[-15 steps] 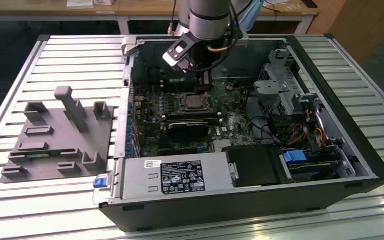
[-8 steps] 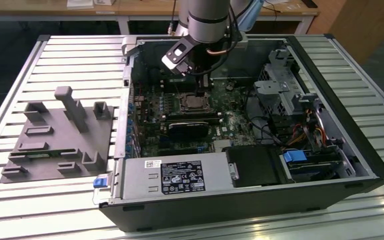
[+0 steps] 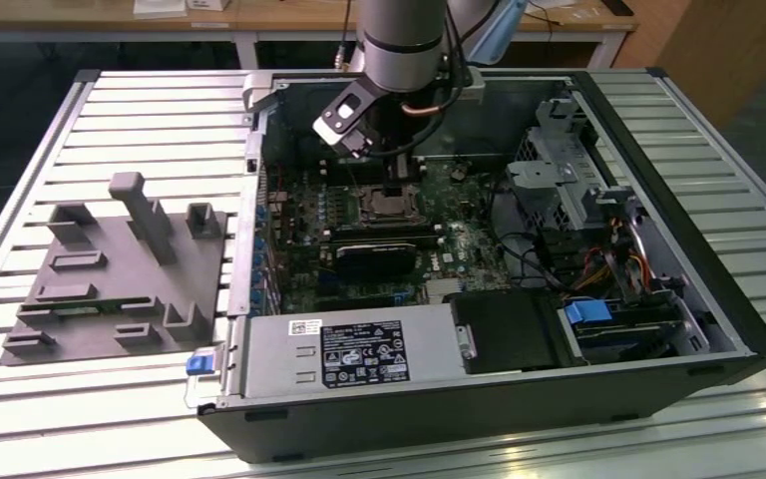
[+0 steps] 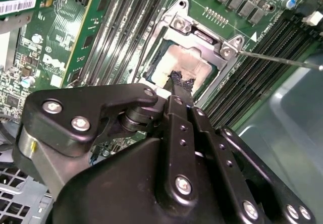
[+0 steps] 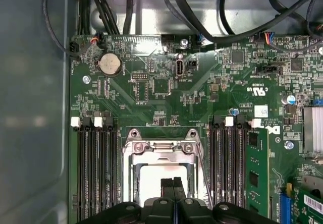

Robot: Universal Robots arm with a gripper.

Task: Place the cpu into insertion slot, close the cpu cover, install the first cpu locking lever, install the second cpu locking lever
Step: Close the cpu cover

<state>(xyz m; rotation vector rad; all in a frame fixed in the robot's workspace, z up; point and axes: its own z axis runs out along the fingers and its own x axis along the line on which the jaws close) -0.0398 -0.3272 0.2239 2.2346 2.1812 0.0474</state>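
The cpu (image 5: pixel 151 181) lies in the insertion slot (image 5: pixel 127 183) on the green board, its silvery-beige top (image 4: pixel 189 62) showing through the cut-out of the cpu cover (image 5: pixel 160 146). The grey cover frame (image 4: pixel 202 32) lies flat around the chip. My gripper (image 5: pixel 173 185) hangs just over the chip with its black fingers pressed together and nothing between them. The fingertips (image 4: pixel 177 80) are at the chip's top near one edge. A thin wire locking lever (image 4: pixel 282 60) sticks out sideways from the cover's corner and slants beside the frame (image 5: pixel 203 168). In the exterior view my gripper (image 3: pixel 390 182) reaches down into the computer case above the slot (image 3: pixel 386 207).
Long black memory slots (image 5: pixel 96 173) flank the socket on both sides (image 5: pixel 227 168). A black heatsink block (image 3: pixel 376 254), a power supply (image 3: pixel 343 354) and a drive cage with cables (image 3: pixel 582 190) fill the case. A grey fixture plate (image 3: pixel 117 269) lies on the table at the exterior view's left.
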